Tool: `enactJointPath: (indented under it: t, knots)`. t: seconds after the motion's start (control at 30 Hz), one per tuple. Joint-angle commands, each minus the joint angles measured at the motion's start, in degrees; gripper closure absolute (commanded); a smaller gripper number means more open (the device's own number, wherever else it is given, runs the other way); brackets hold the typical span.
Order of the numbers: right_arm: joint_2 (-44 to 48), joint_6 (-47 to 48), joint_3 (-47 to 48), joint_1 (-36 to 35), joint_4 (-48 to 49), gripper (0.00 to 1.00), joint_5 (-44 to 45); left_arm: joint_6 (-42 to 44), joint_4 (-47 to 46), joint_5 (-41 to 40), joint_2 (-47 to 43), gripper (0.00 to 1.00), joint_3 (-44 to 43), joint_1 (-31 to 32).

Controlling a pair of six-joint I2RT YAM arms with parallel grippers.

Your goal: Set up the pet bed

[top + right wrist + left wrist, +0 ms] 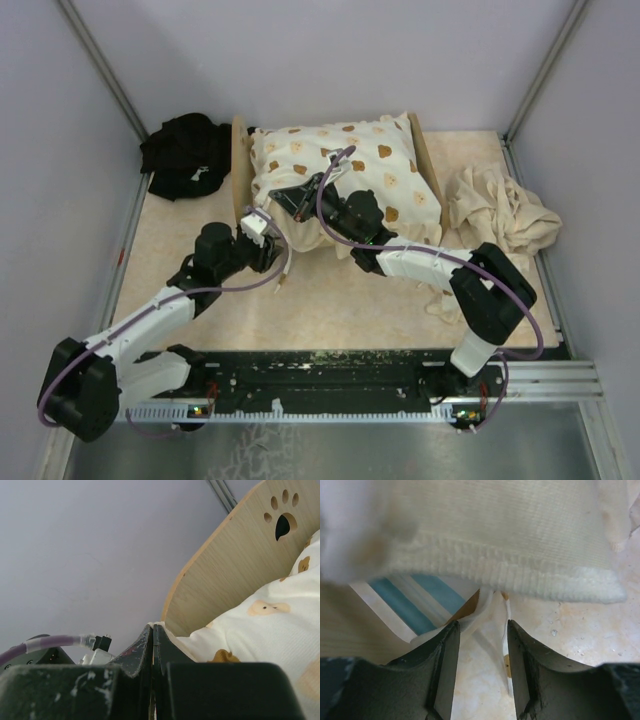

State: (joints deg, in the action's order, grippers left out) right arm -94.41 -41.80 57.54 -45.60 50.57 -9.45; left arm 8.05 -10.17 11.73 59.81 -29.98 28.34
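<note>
Currently cushion [375,180] smothers pet bed [427,170]; black cloth [185,155], beige cloth [500,215] flank.

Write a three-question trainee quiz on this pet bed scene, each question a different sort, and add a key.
1. True or false: in the top view, the black cloth lies left of the pet bed.
2. Multiple choice: what lies over the striped mattress? A: the cream cushion with brown prints. B: a toy. C: nothing.
3. Fill in: the cutout in the headboard is shaped like a ____ print.

Key: 1 true; 2 A; 3 paw.
</note>
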Motion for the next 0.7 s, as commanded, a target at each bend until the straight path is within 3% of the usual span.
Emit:
enactJointPath:
  t: [0.0, 0.1, 0.17, 0.37, 0.67]
  knots:
    - [0.4, -0.4, 2.8, 0.2, 5.0, 1.0, -0.1, 2.1, -3.7, -3.1, 1.7, 0.51, -0.7, 1.1]
    - [0.5, -0.5, 2.9, 0.3, 4.9, 1.0, -0.5, 2.1, -5.5, -4.9, 1.8, 0.52, -0.1, 1.5]
    - [0.5, -0.4, 2.7, 0.3, 4.8, 1.0, -0.5, 2.1, -6.4, -5.8, 1.6, 0.59, 0.5, 1.7]
    - [0.7, -0.7, 1.6, 0.3, 5.6, 1.0, -0.3, 1.5, -5.1, -8.3, 1.0, 0.98, 0.4, 1.7]
    - [0.6, -0.8, 0.7, 0.3, 6.5, 1.0, 0.1, -7.3, -4.7, -15.2, -6.2, 1.0, 1.4, 1.7]
